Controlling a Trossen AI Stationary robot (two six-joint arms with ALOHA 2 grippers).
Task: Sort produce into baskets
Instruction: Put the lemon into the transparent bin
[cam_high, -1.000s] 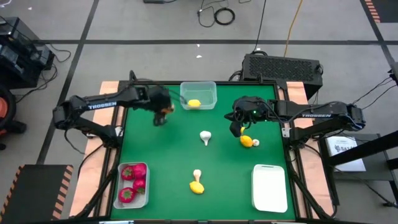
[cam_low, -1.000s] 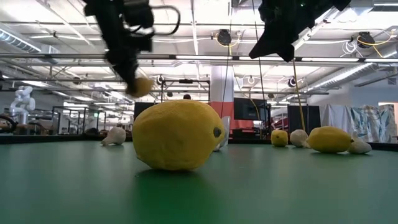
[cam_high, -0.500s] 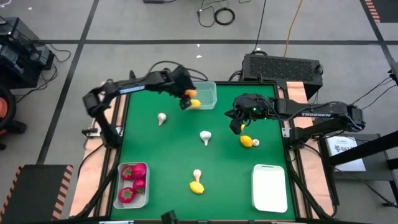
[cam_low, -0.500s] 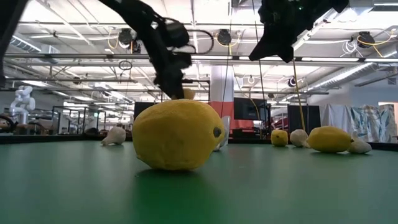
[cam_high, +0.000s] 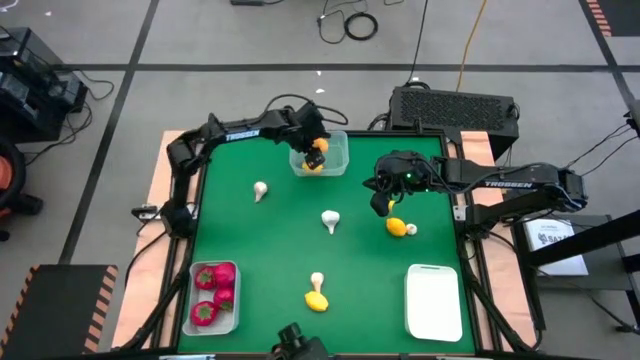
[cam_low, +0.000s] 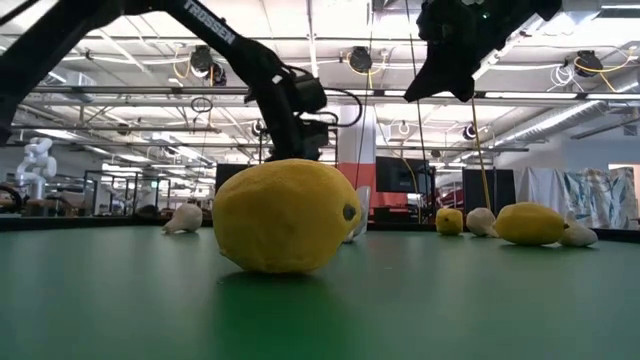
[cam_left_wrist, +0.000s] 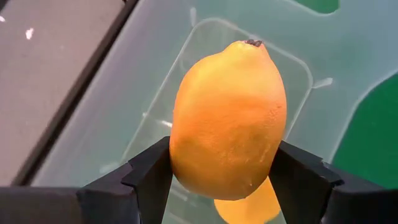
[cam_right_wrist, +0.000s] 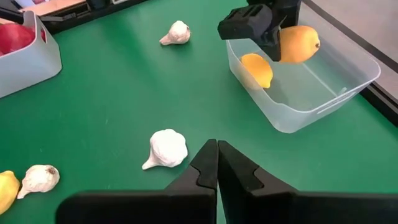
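Note:
My left gripper (cam_high: 313, 150) is shut on an orange lemon (cam_left_wrist: 227, 118) above the far basket (cam_high: 334, 158), a translucent tub holding another lemon (cam_right_wrist: 256, 68). My right gripper (cam_right_wrist: 216, 148) is shut and empty, above the table just short of a lemon (cam_high: 397, 227) with a white garlic bulb (cam_high: 411, 229) beside it. White pieces lie on the table at the left (cam_high: 260, 189), in the middle (cam_high: 330, 219) and near the front (cam_high: 317, 281), the last beside a lemon (cam_high: 316, 300). Red pieces lie in the near left basket (cam_high: 213, 322). My left gripper pinches the lemon's two long sides (cam_left_wrist: 180, 155) between its two fingers, about its middle. The lemon lies along the fingers, its stem end (cam_left_wrist: 253, 43) pointing away from the wrist. It is lifted clear, above the inside of the far basket (cam_right_wrist: 323, 84).
A white basket (cam_high: 434, 300) stands at the near right with nothing showing in it. In the low view a lemon (cam_low: 285, 215) sits close to the camera. A black box (cam_high: 455, 105) stands beyond the far edge. Open green mat lies mid-table.
My left gripper has carried the lemon toward the table's right and far edge, from left of the far basket to above it. The lemon stays pinched and clear. A white piece at the left now shows where the arm was.

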